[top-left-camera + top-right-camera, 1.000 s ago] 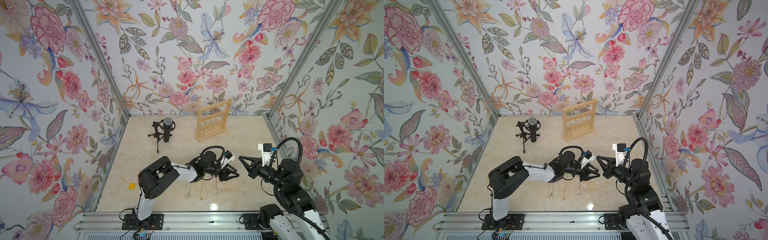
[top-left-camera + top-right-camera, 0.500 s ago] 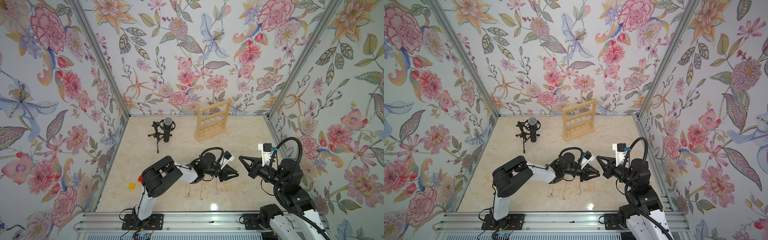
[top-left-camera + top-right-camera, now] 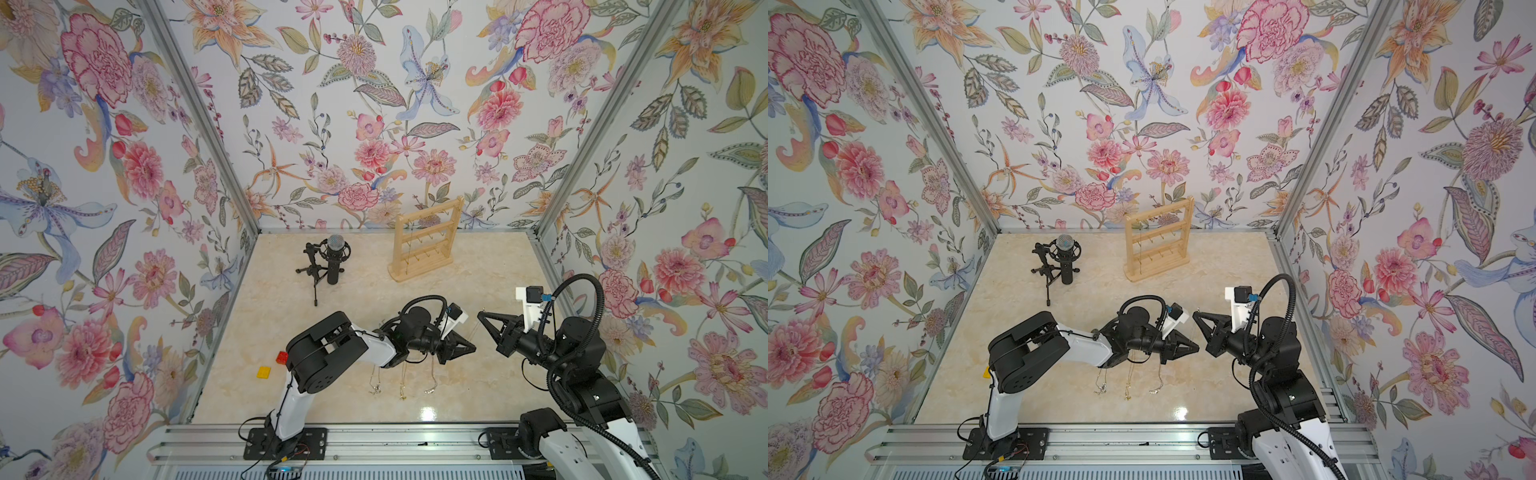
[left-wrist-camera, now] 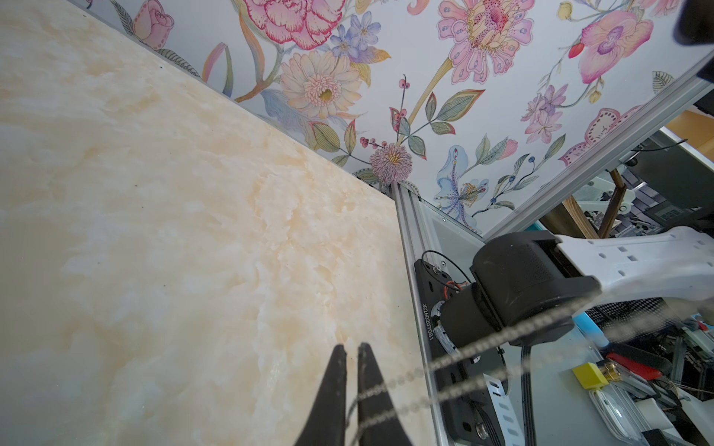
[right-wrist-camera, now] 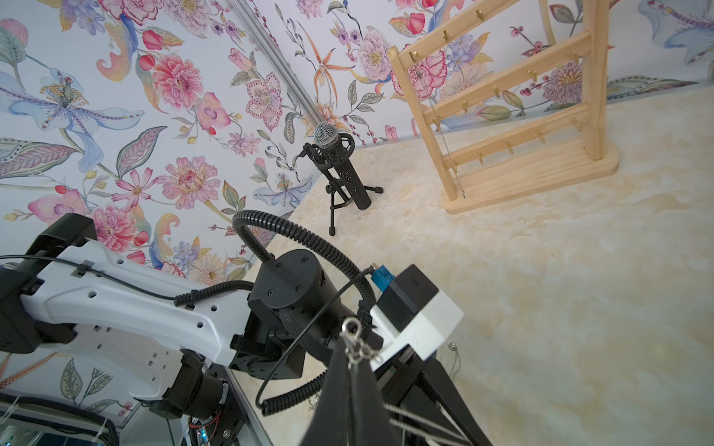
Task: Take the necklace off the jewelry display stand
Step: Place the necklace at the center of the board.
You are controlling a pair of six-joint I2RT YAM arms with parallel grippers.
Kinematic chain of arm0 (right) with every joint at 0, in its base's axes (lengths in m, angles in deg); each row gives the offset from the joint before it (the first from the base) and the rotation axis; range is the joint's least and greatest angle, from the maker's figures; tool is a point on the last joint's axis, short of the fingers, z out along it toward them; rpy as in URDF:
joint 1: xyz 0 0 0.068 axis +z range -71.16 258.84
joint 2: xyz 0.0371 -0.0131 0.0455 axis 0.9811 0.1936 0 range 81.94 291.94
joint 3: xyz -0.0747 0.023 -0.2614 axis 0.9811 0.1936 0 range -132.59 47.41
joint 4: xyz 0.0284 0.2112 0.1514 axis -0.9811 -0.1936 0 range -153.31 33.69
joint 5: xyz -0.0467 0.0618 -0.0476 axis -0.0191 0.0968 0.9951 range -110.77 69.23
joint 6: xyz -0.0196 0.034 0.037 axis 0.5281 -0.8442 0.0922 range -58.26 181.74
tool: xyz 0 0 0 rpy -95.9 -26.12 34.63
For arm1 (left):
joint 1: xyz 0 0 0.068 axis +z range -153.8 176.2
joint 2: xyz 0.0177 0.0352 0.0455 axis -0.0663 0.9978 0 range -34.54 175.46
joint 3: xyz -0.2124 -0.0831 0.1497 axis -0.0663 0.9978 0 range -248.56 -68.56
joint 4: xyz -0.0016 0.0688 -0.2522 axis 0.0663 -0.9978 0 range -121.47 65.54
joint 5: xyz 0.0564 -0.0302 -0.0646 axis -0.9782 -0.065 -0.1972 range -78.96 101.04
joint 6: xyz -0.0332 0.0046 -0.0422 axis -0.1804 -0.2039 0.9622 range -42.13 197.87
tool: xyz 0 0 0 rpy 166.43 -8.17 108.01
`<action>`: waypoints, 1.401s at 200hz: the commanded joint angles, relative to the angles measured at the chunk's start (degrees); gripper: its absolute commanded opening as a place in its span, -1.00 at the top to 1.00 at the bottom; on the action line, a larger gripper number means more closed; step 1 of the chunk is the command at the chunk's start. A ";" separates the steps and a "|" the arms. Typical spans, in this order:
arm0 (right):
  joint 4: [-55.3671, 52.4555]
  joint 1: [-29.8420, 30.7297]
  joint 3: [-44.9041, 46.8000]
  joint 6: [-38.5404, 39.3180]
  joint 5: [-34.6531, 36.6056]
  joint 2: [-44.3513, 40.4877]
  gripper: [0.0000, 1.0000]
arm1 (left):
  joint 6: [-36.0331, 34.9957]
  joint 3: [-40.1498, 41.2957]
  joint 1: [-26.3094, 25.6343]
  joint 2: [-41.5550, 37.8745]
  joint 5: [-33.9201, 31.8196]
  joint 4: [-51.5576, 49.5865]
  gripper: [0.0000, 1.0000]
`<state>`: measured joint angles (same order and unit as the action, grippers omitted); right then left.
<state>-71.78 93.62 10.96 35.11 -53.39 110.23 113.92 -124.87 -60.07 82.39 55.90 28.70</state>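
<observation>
Flowered walls enclosed a pale marbled worktop (image 3: 478,291). The wooden jewelry stand (image 3: 424,245) stood at the rear, beside a microphone (image 3: 334,259). Well apart from it, near the front, the silver necklace (image 4: 483,343) spanned both arms: left fingers (image 4: 336,378) closed on its chain, right fingers (image 5: 347,394) closed on its clasp end. Three other chains (image 3: 401,382) lay on the worktop.

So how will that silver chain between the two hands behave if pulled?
Probably floppy: the chain is fine links, two strands off the left hand. Likely light, being so thin. It may slip: the right hand pinches only near the clasp.
</observation>
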 commanded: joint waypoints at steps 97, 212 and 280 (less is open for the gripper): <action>0.07 -0.64 -1.76 0.37 -0.87 1.95 1.00 | 2.27 5.13 -0.77 -0.35 0.34 5.85 1.00; 0.06 -0.66 -1.04 -3.26 1.57 5.67 1.00 | -1.16 7.71 -2.06 -5.14 -5.61 -2.24 1.00; 0.04 -0.65 -0.07 -5.53 3.38 8.44 1.00 | -3.36 9.44 -4.18 -6.80 -8.46 -4.53 1.00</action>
<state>-72.76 93.32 10.98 31.17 -51.58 118.41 112.18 -116.94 -62.87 76.99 49.26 24.31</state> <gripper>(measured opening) 0.047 0.043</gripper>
